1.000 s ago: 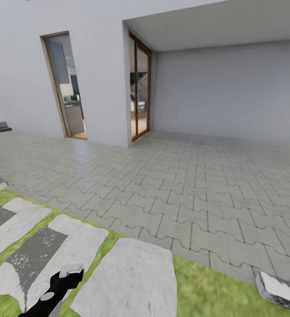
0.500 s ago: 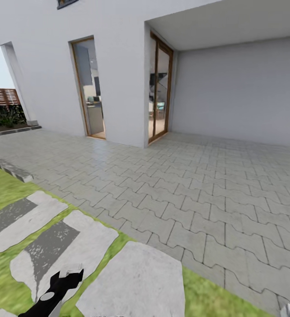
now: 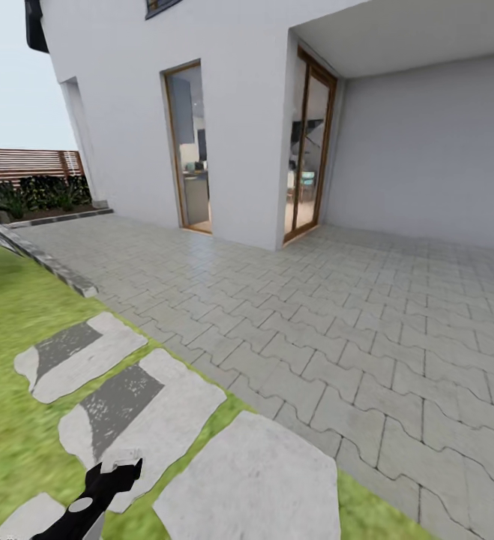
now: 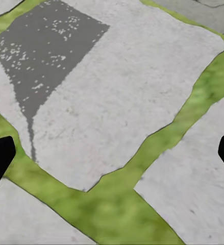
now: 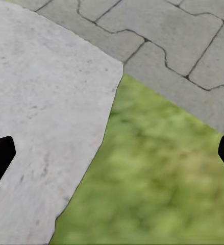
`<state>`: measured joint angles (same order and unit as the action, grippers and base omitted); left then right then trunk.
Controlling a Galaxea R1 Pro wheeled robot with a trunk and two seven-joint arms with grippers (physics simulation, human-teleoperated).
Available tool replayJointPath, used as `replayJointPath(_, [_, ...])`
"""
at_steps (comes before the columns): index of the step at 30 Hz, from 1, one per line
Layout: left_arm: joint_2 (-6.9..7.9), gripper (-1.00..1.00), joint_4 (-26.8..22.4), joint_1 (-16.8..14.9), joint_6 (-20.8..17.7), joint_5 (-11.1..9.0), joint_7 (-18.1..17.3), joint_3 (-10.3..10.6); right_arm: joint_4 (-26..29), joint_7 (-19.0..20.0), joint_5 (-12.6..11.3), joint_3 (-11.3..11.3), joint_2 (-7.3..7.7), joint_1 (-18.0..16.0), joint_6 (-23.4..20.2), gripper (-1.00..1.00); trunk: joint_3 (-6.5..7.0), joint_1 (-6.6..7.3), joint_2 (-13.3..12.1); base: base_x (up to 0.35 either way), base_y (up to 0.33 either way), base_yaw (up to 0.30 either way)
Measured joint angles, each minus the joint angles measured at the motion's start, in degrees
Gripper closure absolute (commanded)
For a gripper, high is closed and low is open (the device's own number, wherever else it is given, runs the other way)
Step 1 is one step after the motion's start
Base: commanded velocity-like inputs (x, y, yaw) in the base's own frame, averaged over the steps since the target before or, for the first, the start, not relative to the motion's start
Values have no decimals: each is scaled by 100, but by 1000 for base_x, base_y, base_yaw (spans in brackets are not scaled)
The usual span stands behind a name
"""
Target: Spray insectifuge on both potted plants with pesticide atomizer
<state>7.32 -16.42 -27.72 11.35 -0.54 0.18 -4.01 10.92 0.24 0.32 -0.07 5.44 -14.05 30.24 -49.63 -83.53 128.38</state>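
Garden lawn [image 3: 22, 315] with stepping stones [image 3: 138, 409] lies at the paving's edge; no spray bottle or potted plants from where I stand. Both hands are wide open and empty, the left hand [image 3: 112, 480] low over a stone. Risk: rolling on toward the house wall [image 3: 127, 112] and missing the plants, or catching the stone kerb [image 3: 52, 264].
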Motion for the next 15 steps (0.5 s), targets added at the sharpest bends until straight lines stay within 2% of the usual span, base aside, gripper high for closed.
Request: replayJointPath(15, [0,-100,1,0,-3,2,0,2,0,0,0,0,0,0,1,-100,0,0,0,281,-153,277])
